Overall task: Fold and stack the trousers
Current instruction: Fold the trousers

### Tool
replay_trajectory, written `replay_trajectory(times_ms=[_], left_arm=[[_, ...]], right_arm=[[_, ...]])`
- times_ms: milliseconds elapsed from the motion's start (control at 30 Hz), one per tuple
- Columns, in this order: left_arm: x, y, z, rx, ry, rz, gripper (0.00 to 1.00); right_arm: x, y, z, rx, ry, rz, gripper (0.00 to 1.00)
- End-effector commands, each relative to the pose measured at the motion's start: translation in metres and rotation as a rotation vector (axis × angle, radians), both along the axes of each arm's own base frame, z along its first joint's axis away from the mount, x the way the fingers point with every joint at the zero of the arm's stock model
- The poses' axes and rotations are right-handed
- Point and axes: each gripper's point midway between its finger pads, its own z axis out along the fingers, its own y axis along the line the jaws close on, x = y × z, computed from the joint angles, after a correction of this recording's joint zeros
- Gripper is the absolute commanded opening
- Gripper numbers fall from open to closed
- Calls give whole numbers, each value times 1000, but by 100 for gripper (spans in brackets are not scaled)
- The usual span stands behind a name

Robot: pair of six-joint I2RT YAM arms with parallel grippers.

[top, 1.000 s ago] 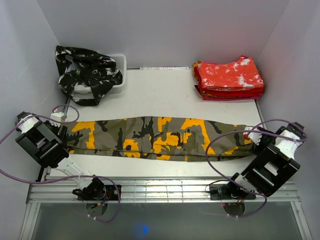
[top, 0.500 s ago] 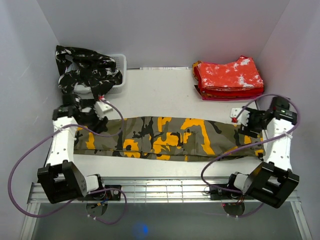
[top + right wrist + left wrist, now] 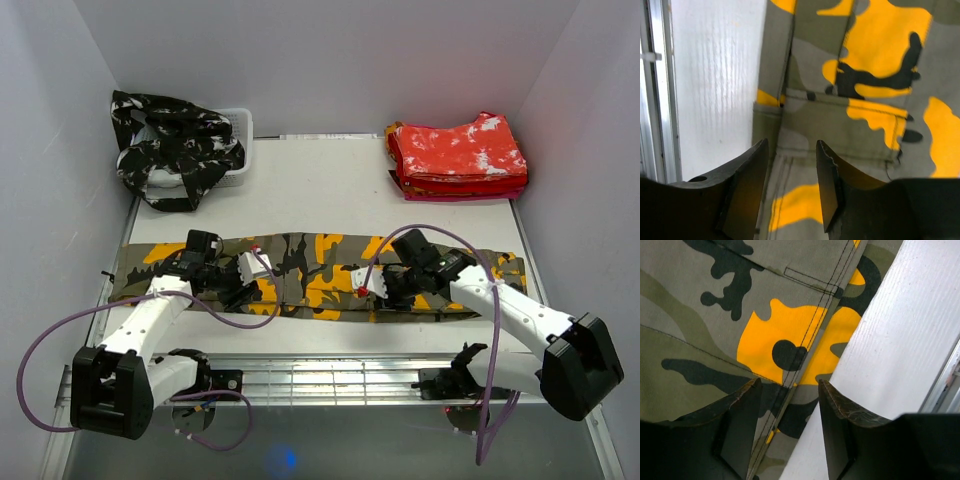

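White tabletop (image 3: 330, 190) boxed in by pale walls. Laid flat across its near half, lengthwise from left to right: olive trousers (image 3: 310, 262) with orange-yellow and black patches, already narrowed to a long band, probably leg over leg. Parked at the far right corner: red-and-white trousers (image 3: 460, 155), folded and stacked, presumably the pile to build on. Heaped over a white basket (image 3: 240, 140) at the far left: black-and-white trousers (image 3: 175, 150), unfolded, likely waiting their turn.

Left gripper (image 3: 787, 390) partly open, nothing pinched, poised over the near edge of the olive cloth, right at the border of stitched seam and bare tabletop. Right gripper (image 3: 791, 145) likewise released, jaws apart, over the same near edge further right, close to a stitched pocket corner. Set towards the middle of the band yet apart from each other, most likely to catch the edge at two points and keep the cloth level through a fold. Contact with the fabric: not determinable from the wrist views.

Judged stage: mid-fold of the olive pair, stacking not yet begun. Needed next, by the look of it: a pinch through all edge layers together, not the top one alone; otherwise risk of the band falling open.
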Motion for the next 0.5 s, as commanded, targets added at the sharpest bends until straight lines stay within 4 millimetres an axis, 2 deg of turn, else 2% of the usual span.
replay_trajectory(times_ms=[0, 67, 200, 333, 367, 467], left_arm=[[17, -10, 4, 3, -120, -1, 60], [15, -16, 1, 9, -129, -15, 62], [14, -18, -10, 34, -124, -23, 62], [14, -18, -18, 50, -110, -21, 62], [15, -18, -19, 52, -112, -19, 63], [16, -17, -22, 61, -106, -11, 63]], right_arm=[[6, 31, -8, 43, -30, -53, 51], [-5, 39, -19, 34, -15, -31, 51], [-6, 39, -41, -8, -48, -23, 52], [3, 34, -49, -30, -107, -51, 55], [10, 33, -48, -33, -140, -67, 55], [13, 29, -46, -37, -172, -75, 55]])
